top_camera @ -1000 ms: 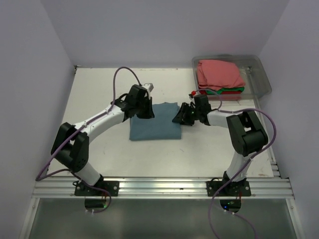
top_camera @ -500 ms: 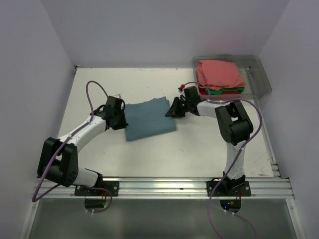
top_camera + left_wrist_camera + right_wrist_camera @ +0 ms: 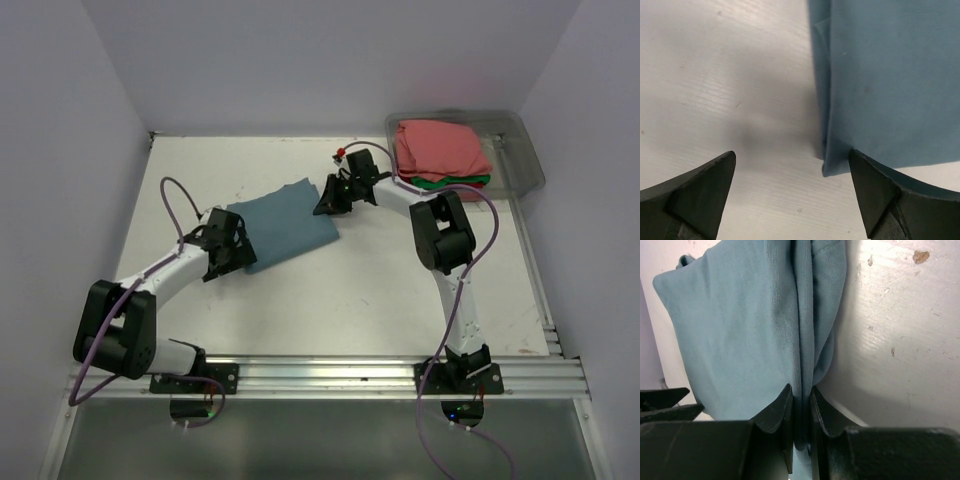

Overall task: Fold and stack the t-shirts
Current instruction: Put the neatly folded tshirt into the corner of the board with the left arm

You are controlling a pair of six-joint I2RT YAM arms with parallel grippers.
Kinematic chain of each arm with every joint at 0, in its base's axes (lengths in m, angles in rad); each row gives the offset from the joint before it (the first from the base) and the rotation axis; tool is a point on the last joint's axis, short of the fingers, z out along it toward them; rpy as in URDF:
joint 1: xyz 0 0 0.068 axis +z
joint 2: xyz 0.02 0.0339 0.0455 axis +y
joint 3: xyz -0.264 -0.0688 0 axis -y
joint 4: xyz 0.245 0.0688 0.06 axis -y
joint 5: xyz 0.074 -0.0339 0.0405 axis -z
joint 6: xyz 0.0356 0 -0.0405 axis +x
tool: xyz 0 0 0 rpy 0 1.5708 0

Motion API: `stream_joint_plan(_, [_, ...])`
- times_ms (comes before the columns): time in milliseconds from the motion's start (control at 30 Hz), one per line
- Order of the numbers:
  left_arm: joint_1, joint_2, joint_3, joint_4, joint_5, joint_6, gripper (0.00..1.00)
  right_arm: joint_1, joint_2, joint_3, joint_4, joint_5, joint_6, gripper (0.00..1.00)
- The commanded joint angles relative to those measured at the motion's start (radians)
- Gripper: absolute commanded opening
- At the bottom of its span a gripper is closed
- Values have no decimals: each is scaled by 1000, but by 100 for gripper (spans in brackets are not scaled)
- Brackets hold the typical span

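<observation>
Counter [image 3: 350, 290]: white and scuffed, between pale walls. Its near edge is hidden by the rail that carries the arm bases.
Right arm [image 3: 440, 230]: stretched far over the counter toward the back, with the wrist beside the bin.
Left arm [image 3: 165, 270]: bent low and reaching to the middle left of the counter.
Blue tee [image 3: 285, 222] [image 3: 890, 80] [image 3: 740, 330]: folded to a rectangle and lying on the counter left of the middle, turned at an angle. In the top view its far right corner is hidden under the right pincer. The left wrist view cuts it off at the top and at the right.
Bin [image 3: 520, 150]: clear plastic, at the back right corner. Its walls are hard to make out against the wall behind.
Pink tee [image 3: 440, 148]: folded, on top of the pile in the bin.
Green tee [image 3: 435, 183]: under the pink one; only a thin edge shows.
Red tee [image 3: 465, 187]: lowest; only a strip shows.
Right pincer [image 3: 325, 200] [image 3: 800, 390]: fingers nearly together, clamped on a bunched fold at the blue tee's edge. The cloth between them is in view.
Left pincer [image 3: 238, 262] [image 3: 790, 155]: fingers wide apart and holding nothing, low over the counter at the blue tee's near left corner. The right finger is just beside the corner; contact I cannot tell. The frame cuts off both fingers.
Dark shapes [image 3: 665, 402]: at the left edge of the right wrist view; I cannot tell what they are.
</observation>
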Motion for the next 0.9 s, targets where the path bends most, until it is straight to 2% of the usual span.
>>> stream_joint_plan(0, [35, -28, -69, 107, -49, -33, 100, -1, 8, 42, -63, -41, -46, 4])
stream_joint_plan(267, [129, -57, -236, 489, 73, -47, 100, -1, 2, 45, -135, -70, -128, 2])
stream_joint_plan(433, [173, 42, -226, 675, 184, -58, 100, -1, 16, 94, -215, -70, -197, 2])
stream_joint_plan(500, [188, 123, -191, 725, 274, -58, 100, -1, 19, 103, -238, -67, -206, 1])
stream_joint_plan(700, [224, 379, -5, 639, 472, -41, 100, -1, 30, 122, -266, -56, -224, 0])
stream_joint_plan(867, [221, 455, 127, 491, 538, 33, 100, -1, 44, 139, -281, -49, -230, 0])
